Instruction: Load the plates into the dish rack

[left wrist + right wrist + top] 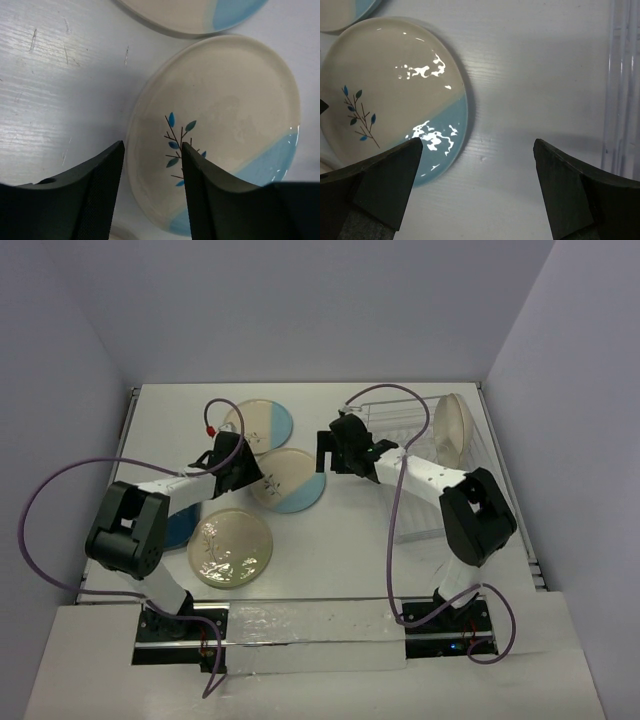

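Sprig plate (225, 110), table centre: left pincer (152, 145), medium gap, straddles its nine-o'clock rim, likely for an edge grip. Right pincer (477, 142) wide, empty. Dish rack (395, 415), two o'clock, holds one cream plate (452, 425).

Table (340, 560), sprig plate (288, 480), second sprig plate (258, 425), floral plate (230, 548), dark blue plate (185, 528), dish rack (410, 420)

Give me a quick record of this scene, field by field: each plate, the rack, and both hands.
rack: far right, holds one upright cream plate
near sprig plate: flat on the table, centre
far sprig plate: flat, behind it
floral plate: flat, front left
blue plate: flat, partly under the left arm
left hand: jaws apart, straddling the near sprig plate's rim
right hand: open, over the table just right of that plate
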Motion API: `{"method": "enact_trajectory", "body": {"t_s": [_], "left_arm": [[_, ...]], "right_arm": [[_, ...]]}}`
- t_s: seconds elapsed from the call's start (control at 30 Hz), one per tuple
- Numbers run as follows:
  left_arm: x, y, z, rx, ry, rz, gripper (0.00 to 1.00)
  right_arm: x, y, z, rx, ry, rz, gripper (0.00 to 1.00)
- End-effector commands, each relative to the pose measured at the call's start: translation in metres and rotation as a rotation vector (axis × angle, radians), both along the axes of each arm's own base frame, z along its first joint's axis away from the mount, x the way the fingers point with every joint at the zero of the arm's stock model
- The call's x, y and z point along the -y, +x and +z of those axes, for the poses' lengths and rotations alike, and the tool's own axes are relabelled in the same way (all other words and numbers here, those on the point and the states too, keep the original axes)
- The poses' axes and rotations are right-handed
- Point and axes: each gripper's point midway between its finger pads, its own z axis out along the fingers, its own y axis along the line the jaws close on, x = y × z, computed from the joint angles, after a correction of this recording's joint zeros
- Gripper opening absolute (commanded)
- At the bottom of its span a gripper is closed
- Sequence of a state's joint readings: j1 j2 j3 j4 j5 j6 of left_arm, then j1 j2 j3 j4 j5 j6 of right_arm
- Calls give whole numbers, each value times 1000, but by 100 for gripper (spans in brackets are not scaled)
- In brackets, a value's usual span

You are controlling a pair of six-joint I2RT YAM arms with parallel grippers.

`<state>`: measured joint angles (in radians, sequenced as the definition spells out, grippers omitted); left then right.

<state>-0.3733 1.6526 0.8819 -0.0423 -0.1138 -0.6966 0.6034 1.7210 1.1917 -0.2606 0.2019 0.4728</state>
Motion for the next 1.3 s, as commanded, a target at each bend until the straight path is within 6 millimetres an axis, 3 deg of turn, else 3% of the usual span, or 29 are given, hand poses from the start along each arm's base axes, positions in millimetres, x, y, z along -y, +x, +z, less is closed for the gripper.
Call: {"method": "enact_trajectory", "body": {"t_s": [0.0,0.27,0.53,0.67,0.87,1.03,1.13,1.27], "left_arm": [[7,17,0,16,5,-7,47],[-4,14,-9,-4,50,34,37],[-1,13,-18,-20,47,13,6],[-1,13,-19,-19,45,12,0],[2,11,-22,-23,31,1,0],[16,11,-18,-10,-39,-37,0],[19,10,-18,-9,-51,-35,0],[25,7,-18,-11,-79,-54,0]], "right_arm": [[-17,23,9,43,52,-58,100],[-26,33,-21,-18,66,-114,100],[-39,32,-49,-98,99,-104,99],[-57,27,-55,-151,150,-28,100],[-77,18,-58,-209,254,50,95],[-100,10,-30,-224,423,180,93],[-114,8,0,-181,532,254,89],[-116,11,40,-91,578,284,83]]}}
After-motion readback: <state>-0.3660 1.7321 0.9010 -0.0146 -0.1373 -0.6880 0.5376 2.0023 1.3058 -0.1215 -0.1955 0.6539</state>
